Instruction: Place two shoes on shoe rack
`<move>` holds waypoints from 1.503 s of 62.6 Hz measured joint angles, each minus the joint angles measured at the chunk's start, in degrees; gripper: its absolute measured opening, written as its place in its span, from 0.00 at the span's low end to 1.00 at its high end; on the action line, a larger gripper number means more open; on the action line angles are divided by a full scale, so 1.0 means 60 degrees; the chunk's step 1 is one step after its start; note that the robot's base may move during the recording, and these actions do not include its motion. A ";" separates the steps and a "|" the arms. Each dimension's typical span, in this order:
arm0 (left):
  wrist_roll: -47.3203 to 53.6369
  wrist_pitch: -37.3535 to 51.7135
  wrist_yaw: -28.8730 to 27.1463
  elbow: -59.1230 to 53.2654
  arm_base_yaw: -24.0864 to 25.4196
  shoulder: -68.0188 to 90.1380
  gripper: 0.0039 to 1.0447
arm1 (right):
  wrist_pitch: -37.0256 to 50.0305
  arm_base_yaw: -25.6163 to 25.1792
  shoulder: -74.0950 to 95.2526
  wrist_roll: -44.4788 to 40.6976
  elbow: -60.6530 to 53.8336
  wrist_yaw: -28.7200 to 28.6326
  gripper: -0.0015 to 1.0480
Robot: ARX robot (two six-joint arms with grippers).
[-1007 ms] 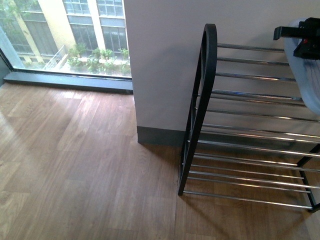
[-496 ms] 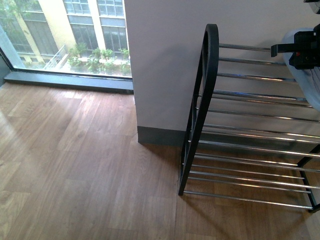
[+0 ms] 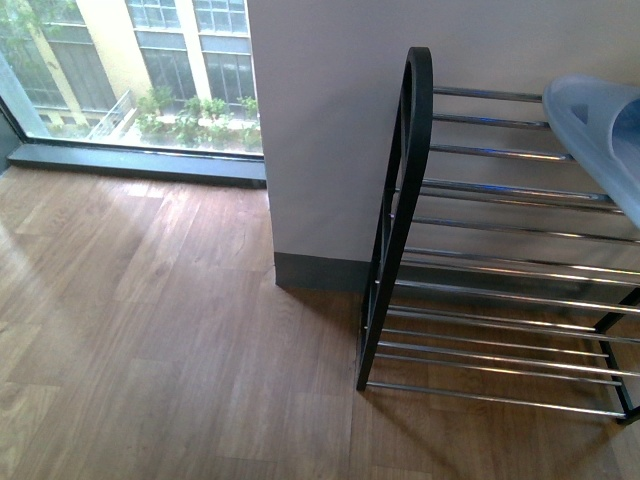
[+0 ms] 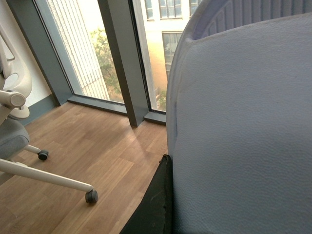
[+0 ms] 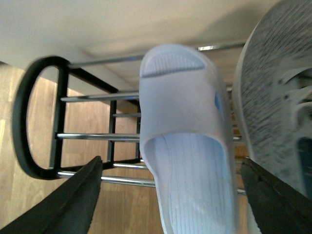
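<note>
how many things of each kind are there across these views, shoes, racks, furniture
shoes: 2, a pale blue slipper lying on the rack's top rods and a second shoe beside it, seen sole-on
shoe rack: 1
office chair: 1
total: 4
The pale blue surface filling the left wrist view is probably one of those two shoes, so it is not counted again.

Bright daylight from the window [image 3: 140,75], soft sheen on the wood floor [image 3: 150,330], glints along chrome rods [image 3: 500,265], near slipper [image 4: 243,136] soft and blurred, gripper fingers [image 5: 58,204] out of focus
</note>
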 joint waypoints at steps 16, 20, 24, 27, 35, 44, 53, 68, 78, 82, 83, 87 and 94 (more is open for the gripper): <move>0.0000 0.0000 -0.0004 0.0000 0.0000 0.0000 0.02 | 0.2473 -0.1005 -0.2765 -0.2437 -0.1891 0.1749 0.91; 0.0000 0.0000 0.0000 0.0000 0.0000 0.0000 0.02 | 0.3971 -0.1381 -0.3479 -0.3479 -0.2951 0.2590 0.91; 0.0000 0.0000 -0.0004 0.0000 0.0000 0.0000 0.02 | 0.5107 -0.1756 -0.3996 -0.3989 -0.3891 0.2878 0.91; 0.0000 0.0000 0.0000 0.0000 0.0000 0.0004 0.02 | 0.5512 -0.1989 -0.4306 -0.4051 -0.4473 0.2965 0.91; 0.0000 0.0000 0.0000 0.0000 0.0000 0.0000 0.02 | 0.5880 -0.2350 -0.5085 -0.3727 -0.5807 0.2696 0.91; 0.0000 0.0000 -0.0004 0.0000 0.0000 0.0000 0.02 | 0.7603 -0.2663 -0.5300 -0.2565 -0.6604 -0.0142 0.80; 0.0000 0.0000 0.0015 0.0000 0.0000 0.0000 0.02 | 0.8623 -0.1916 -0.6470 -0.1537 -0.8094 -0.2291 0.59; 0.0000 0.0000 -0.0004 0.0000 0.0000 0.0004 0.02 | 0.8542 -0.0433 -0.8113 -0.1162 -0.9712 -0.0867 0.22; 0.0000 0.0000 -0.0007 0.0000 0.0000 0.0000 0.02 | 0.8287 0.0474 -0.9071 -0.1129 -1.0418 -0.0004 0.02; 0.0000 0.0000 -0.0007 0.0000 0.0000 0.0004 0.02 | 0.8174 0.0772 -0.9398 -0.1111 -1.0619 0.0281 0.02; 0.0000 0.0000 -0.0007 0.0000 0.0000 0.0004 0.02 | 0.8153 0.0816 -0.9449 -0.1111 -1.0648 0.0324 0.02; 0.0000 0.0000 -0.0004 0.0000 0.0000 0.0000 0.02 | 0.8000 0.1111 -0.9799 -0.1111 -1.0852 0.0638 0.02; 0.0000 0.0000 -0.0004 0.0000 0.0000 0.0000 0.02 | 0.7715 0.1563 -1.0375 -0.1111 -1.1147 0.1045 0.02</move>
